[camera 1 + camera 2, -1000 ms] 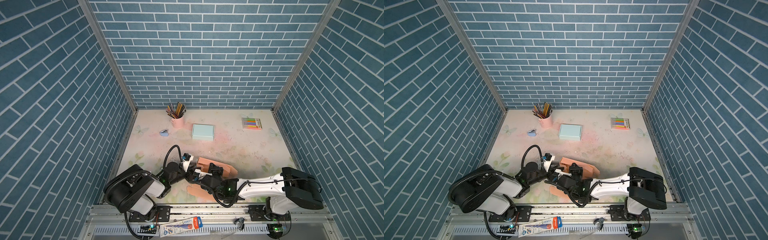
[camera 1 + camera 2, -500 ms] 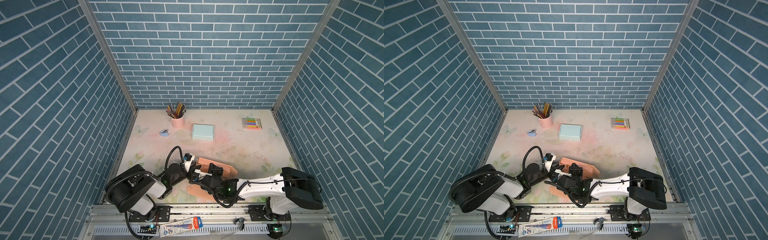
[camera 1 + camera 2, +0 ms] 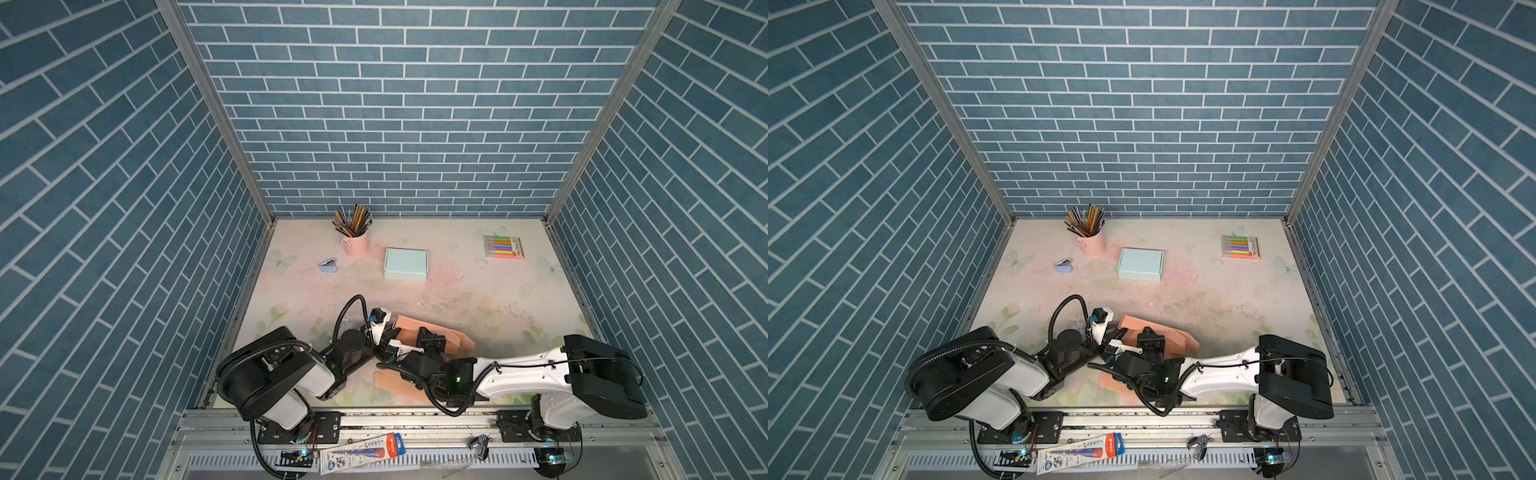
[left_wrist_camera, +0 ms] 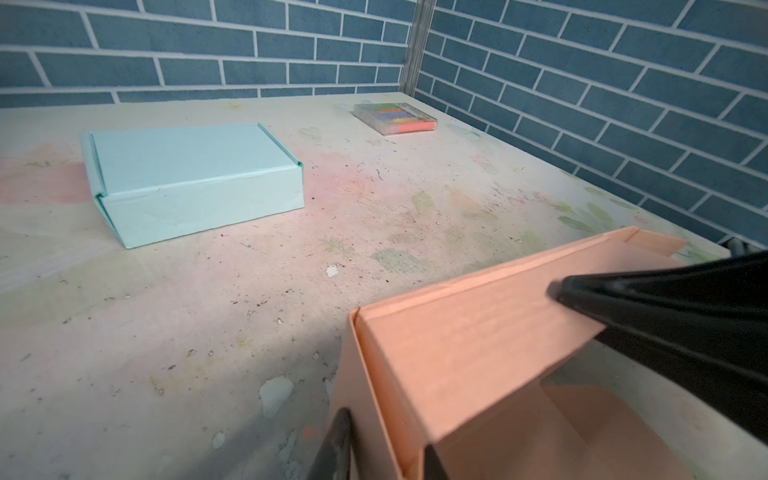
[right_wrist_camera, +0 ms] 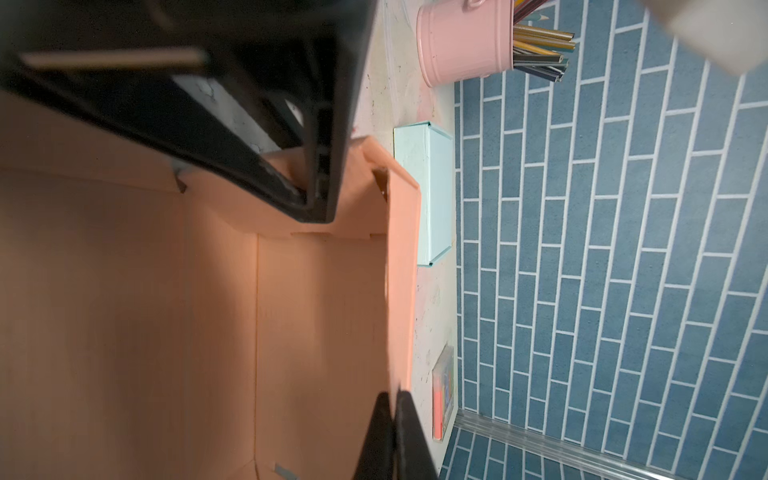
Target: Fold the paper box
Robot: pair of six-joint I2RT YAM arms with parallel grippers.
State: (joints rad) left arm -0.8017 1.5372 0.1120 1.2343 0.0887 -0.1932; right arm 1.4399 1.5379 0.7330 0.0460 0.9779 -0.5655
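On the tabletop (image 3: pixel 478 291), near its front edge, the salmon paper box (image 3: pixel 455 338) is set with walls raised. Its end wall is clamped by the narrow left pincer (image 4: pixel 385 430), its far wall by the closed right pincer (image 5: pixel 395 399).

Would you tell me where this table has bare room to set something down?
Bare: the stretch between the blue box and the marker pack; the band between the blue box and the orange box; the right side nearer than the marker pack. Crowded: the near edge, where left arm and right arm meet at the orange box, and around the pencil cup.
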